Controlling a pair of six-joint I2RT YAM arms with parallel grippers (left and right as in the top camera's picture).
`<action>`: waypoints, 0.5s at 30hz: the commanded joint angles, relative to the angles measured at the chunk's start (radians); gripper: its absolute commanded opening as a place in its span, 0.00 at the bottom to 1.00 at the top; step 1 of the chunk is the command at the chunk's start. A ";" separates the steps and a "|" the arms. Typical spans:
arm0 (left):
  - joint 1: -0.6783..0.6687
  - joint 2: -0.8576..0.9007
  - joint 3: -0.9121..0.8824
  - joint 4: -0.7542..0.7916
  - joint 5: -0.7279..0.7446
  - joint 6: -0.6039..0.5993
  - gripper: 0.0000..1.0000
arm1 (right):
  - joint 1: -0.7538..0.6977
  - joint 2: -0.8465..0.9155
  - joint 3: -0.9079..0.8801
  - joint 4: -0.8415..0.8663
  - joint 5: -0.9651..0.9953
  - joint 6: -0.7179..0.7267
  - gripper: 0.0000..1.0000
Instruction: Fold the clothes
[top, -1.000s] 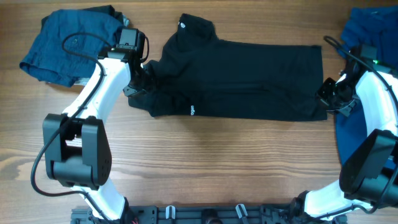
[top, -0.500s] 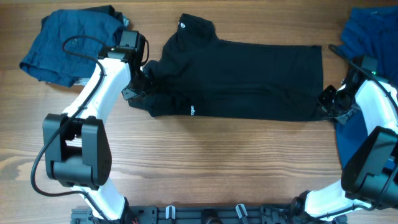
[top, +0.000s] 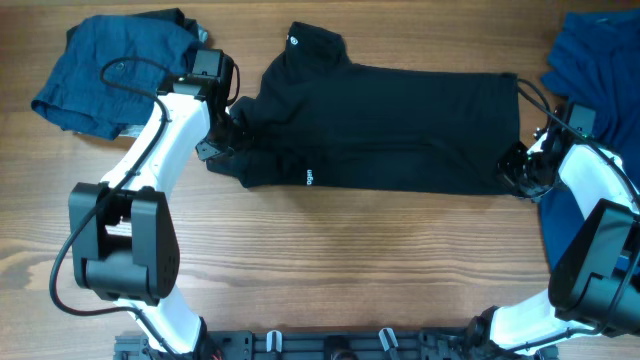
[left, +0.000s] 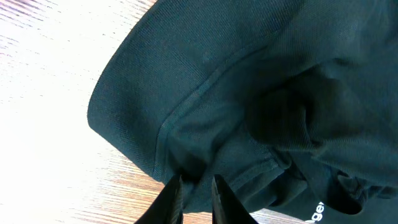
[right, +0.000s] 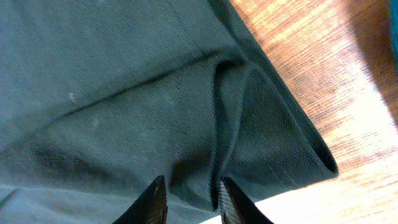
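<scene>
- Black shirt (top: 400, 130), collared, lies spread flat across the middle of the table (top: 350, 260), collar toward the left arm.
- Dark blue garment (top: 110, 70) is heaped at the far left; blue garment (top: 590, 55) at the far right.
- White marks (top: 309, 178) are too small to read.
- Left gripper (left: 193, 186): narrow, tips at the sleeve hem; cannot tell if it grips.
- Right gripper (right: 189, 190): narrow, straddling a hem fold; same doubt.

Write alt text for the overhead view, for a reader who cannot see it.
A black shirt lies spread across a wooden table, the left pincer at its sleeve end and the right pincer at its hem corner. A blue heap lies far left, a blue cloth along the right edge.
</scene>
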 joint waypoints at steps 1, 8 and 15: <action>0.010 0.010 0.001 0.002 0.008 0.008 0.16 | 0.000 -0.013 -0.004 0.012 -0.029 -0.026 0.09; 0.010 0.010 0.001 -0.002 0.008 0.008 0.16 | 0.000 -0.013 -0.004 0.014 -0.007 -0.021 0.08; 0.010 0.010 0.001 -0.003 0.008 0.008 0.17 | 0.000 -0.013 -0.016 0.084 -0.105 -0.021 0.04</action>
